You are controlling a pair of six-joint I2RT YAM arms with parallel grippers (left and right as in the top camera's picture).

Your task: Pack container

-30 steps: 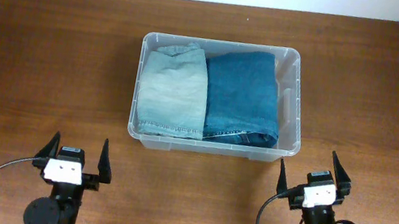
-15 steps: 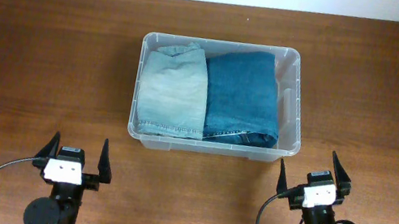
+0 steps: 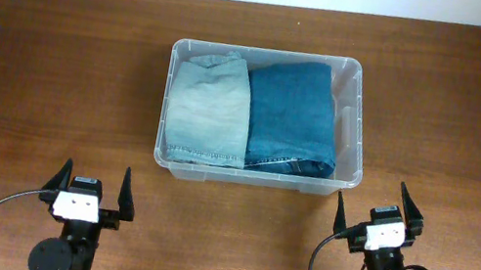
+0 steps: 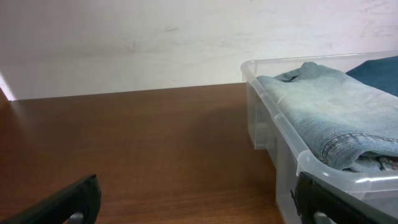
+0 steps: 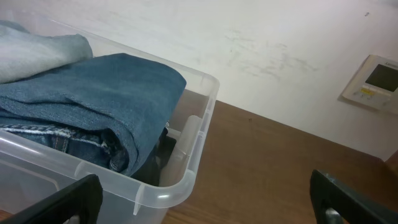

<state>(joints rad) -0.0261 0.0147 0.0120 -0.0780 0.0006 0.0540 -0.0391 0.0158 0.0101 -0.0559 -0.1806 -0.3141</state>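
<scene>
The container point(image 3: 353, 125) stands on the surface point(image 3: 53, 72) at 12 o'clock from me, with folded pale jeans point(image 3: 212, 100) and dark jeans point(image 3: 293, 110) inside (pale at the 9 o'clock side). My left jaws and right jaws are wide apart, gripping nothing.

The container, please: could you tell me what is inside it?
Inside the container lie two folded denim pieces side by side: the light blue garment and the dark blue garment. Anything beneath them is covered.

Covered floor, clipped edges
The light jeans point(image 3: 210, 110) and dark jeans point(image 3: 292, 114) hide the container point(image 3: 258, 178) floor; in the left wrist view its 3 o'clock end runs off frame; the wall panel point(image 5: 375, 83) shows print too small to read.
</scene>
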